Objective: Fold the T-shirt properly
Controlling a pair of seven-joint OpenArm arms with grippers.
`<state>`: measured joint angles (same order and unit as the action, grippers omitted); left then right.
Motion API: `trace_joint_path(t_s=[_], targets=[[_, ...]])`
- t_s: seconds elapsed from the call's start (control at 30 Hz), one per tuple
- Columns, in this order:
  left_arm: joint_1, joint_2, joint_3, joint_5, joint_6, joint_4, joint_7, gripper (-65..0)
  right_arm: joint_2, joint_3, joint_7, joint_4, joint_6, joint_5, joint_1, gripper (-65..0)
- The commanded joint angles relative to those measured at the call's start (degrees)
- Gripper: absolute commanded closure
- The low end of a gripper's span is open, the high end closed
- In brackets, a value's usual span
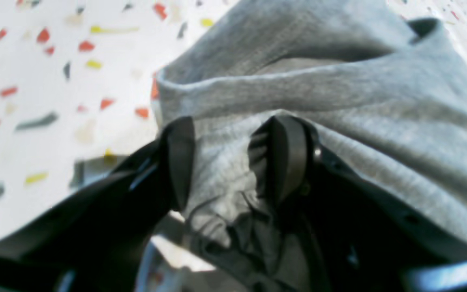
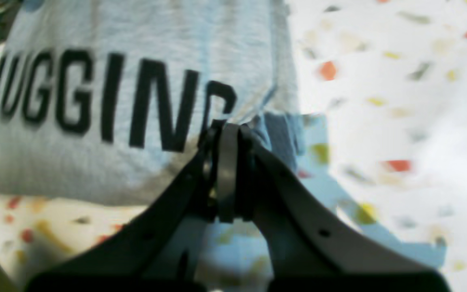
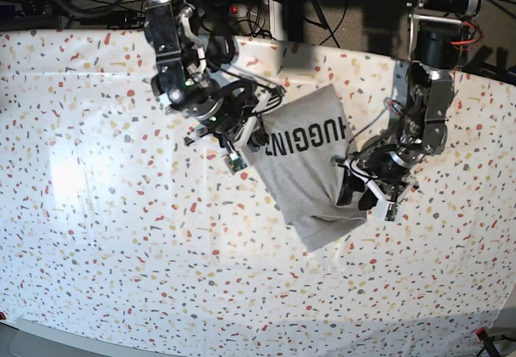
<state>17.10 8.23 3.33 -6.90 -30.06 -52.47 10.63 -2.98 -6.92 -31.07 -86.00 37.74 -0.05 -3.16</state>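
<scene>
**T-shirt Held at One Edge, Lettering Up**

Locate the T-shirt [image 3: 310, 172] near the middle of the table [image 3: 121, 236], slightly toward the far edge. You see it as a narrow grey panel running diagonally, with black block lettering [image 3: 309, 139] facing up across its far half. The table is covered by a white cloth speckled with coloured flecks [image 3: 97, 131].

Check the right hand [image 2: 227, 129] at the T-shirt edge nearest the end of the lettering. In the right wrist view, its fingers [image 2: 227, 170] are pressed together, with a thin fold of grey fabric pinched at the tips beside the last visible letter. The adjoining part of the T-shirt is raised off the cloth.

Check the left hand [image 1: 227, 162] at the opposite long edge of the T-shirt, toward its plain near end. In the left wrist view, its two black pads [image 1: 178, 158] stand apart with a thick bunch of grey fabric in the gap between them. The pads are not closed on the fabric. Beyond the pads, the T-shirt drapes in a rolled fold.
</scene>
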Motion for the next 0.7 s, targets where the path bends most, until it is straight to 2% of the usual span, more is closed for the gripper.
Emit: trace_joint_path(t_s=[0.0,0.13,0.23,0.33,0.43,0.5,0.67], targets=[[1.6,-0.5,0.1,1.6,-0.2,-0.2,1.2,-29.2,-1.5,-0.3,0.7,-0.7,0.8,-0.4,0.0,0.0],[4.8,-0.7,0.1,2.4,-3.5,-0.2,1.4,-29.2,-5.8,-0.3,3.1,-0.7,0.8,-4.3,-1.0,0.0],[7.0,-0.7,0.1,2.4,-5.7,-0.3,3.3,-29.2,-6.0,-0.3,3.7,-0.7,0.8,-6.3,-0.8,0.0],[9.1,-0.2,0.1,2.4,-5.7,-1.0,7.0,-29.2,-6.0,-0.2,3.7,-0.8,0.3,-7.3,-0.7,0.0],[10.0,1.9,0.1,1.6,-5.8,-3.1,7.8,-29.2,-6.0,0.4,3.7,-0.9,0.2,-7.3,-0.7,0.0],[9.6,4.0,0.1,-2.5,-5.8,-5.3,8.1,-29.2,-6.0,1.5,3.7,-1.3,0.2,-7.3,-0.7,0.0],[5.9,10.8,0.1,-18.4,-5.9,-10.7,12.8,-29.1,-6.0,5.2,3.1,-5.9,0.2,-6.7,-0.7,0.0]])
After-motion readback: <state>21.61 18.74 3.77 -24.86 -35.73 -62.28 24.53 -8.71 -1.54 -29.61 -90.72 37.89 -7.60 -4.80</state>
